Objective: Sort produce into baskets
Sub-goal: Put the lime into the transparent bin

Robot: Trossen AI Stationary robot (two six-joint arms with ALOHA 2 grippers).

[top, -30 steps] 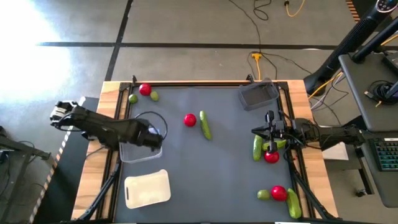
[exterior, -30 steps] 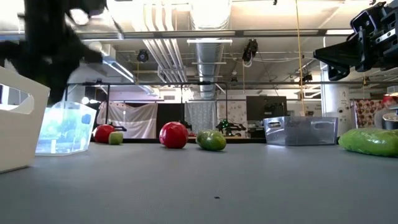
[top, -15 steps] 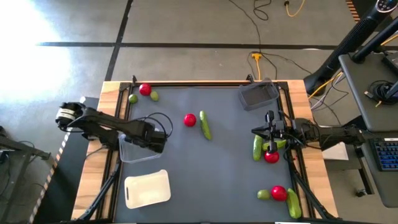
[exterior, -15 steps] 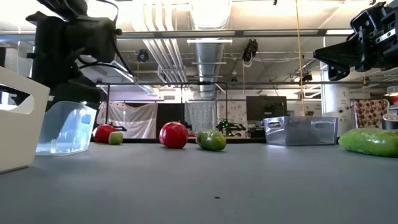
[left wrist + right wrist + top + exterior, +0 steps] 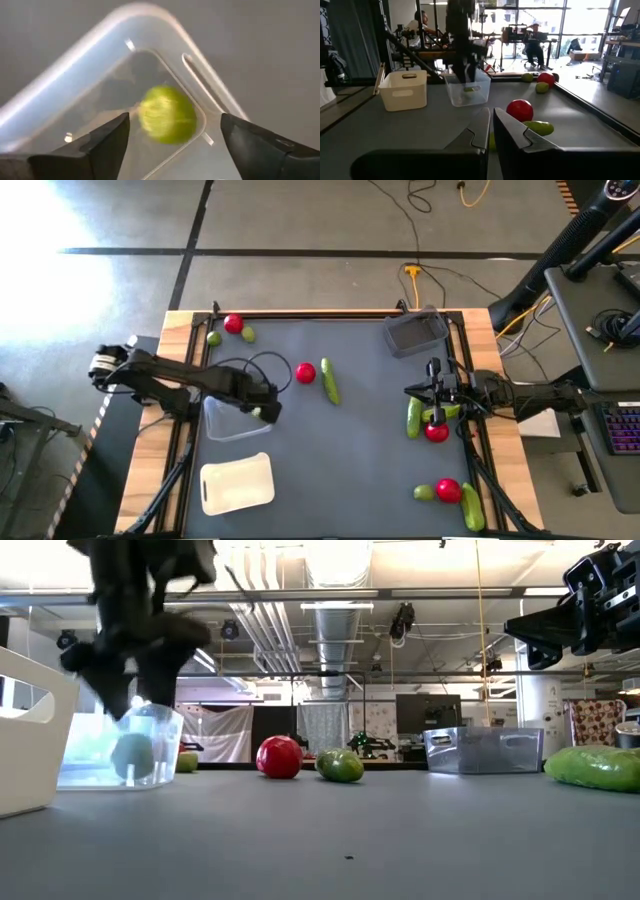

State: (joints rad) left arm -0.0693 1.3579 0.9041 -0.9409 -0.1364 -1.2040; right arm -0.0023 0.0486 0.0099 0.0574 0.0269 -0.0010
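Observation:
My left gripper (image 5: 264, 409) hangs open over the right end of the clear basket (image 5: 232, 420), fingers pointing down. Below the fingers (image 5: 112, 140), apart from them, a lime (image 5: 167, 114) sits blurred inside the clear basket (image 5: 75, 75), near a corner; the low view shows the lime (image 5: 132, 755) low behind the basket's wall. My right gripper (image 5: 432, 390) waits shut at the table's right edge, its fingers (image 5: 491, 125) level. The cream basket (image 5: 237, 483) stands near left, the dark grey basket (image 5: 415, 333) far right.
A tomato (image 5: 306, 373) and a cucumber (image 5: 329, 380) lie mid-table. A tomato (image 5: 233, 324) and two limes (image 5: 248, 334) sit at the far left corner. More produce lies under the right arm (image 5: 437, 431) and at the near right corner (image 5: 448, 491).
My left gripper has swung toward the table's right edge, from the clear basket's left side to over its right end, rolling as it went. Its fingers have opened. A lime that did not show before now sits inside the clear basket below them.

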